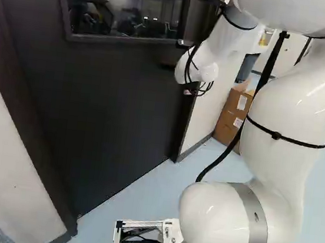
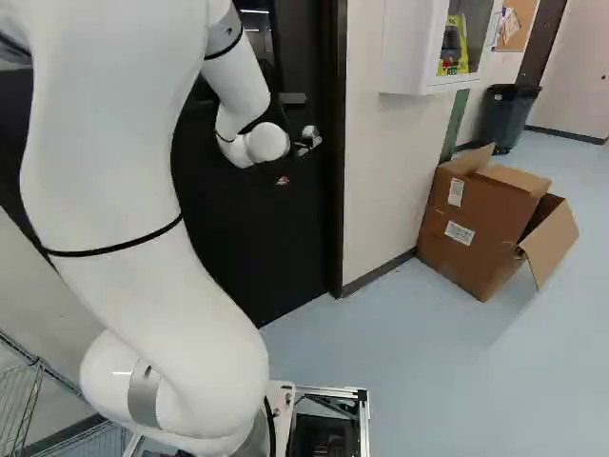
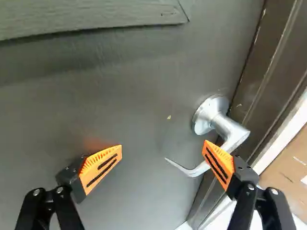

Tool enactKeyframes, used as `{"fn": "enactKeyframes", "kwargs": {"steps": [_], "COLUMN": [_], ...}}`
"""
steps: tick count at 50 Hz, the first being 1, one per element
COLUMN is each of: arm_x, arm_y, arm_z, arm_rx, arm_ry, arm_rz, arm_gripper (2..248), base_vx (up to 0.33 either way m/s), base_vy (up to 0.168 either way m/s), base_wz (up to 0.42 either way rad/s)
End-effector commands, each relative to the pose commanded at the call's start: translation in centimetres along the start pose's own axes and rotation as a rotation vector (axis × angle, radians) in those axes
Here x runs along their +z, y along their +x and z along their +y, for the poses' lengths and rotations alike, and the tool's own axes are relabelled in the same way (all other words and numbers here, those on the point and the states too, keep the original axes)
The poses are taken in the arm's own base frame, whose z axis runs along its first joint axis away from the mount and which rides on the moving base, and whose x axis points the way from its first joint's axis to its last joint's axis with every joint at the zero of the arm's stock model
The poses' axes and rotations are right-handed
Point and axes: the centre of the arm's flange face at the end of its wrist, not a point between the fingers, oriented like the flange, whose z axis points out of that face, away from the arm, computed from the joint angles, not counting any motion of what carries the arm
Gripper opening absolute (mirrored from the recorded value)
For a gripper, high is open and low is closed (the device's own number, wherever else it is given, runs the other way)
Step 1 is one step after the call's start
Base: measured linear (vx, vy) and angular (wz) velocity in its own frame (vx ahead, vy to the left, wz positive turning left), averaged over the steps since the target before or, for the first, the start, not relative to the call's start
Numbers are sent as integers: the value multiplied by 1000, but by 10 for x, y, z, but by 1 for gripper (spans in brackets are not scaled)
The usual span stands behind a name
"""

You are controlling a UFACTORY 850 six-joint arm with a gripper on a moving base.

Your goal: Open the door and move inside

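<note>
One dark grey door with a window (image 1: pixel 117 104) is showing, and it is carrying one rectangular glass window (image 1: pixel 125 10) and one silver metal lever handle (image 3: pixel 232 136). One white jointed arm (image 1: pixel 285 113) is bearing one black two-fingered gripper (image 2: pixel 285 173); its two black fingers (image 3: pixel 244 176) are holding up two orange ribbed pads (image 3: pixel 103 166), one each. Brown open-flapped cardboard boxes (image 2: pixel 481 224) are counting one, perhaps two where the flaps are overlapping, and two white paper labels (image 2: pixel 459 232) are showing there. One dark plastic bin (image 2: pixel 509 119), one white wall cabinet (image 2: pixel 407 48) and one tan pinboard (image 2: pixel 520 21) are also showing.
</note>
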Motion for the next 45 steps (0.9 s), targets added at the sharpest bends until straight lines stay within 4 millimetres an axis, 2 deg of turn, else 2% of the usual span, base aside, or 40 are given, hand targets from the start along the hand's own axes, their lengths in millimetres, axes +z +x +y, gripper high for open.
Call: {"fn": "enactKeyframes", "kwargs": {"steps": [45], "arm_x": [21], "arm_y": [-46], "arm_z": [5], "arm_rx": [19], "arm_ry": [-1], "arm_rz": [-93], "arm_gripper": [247], "base_vx": [0], "base_vy": [0], "base_wz": [0]}}
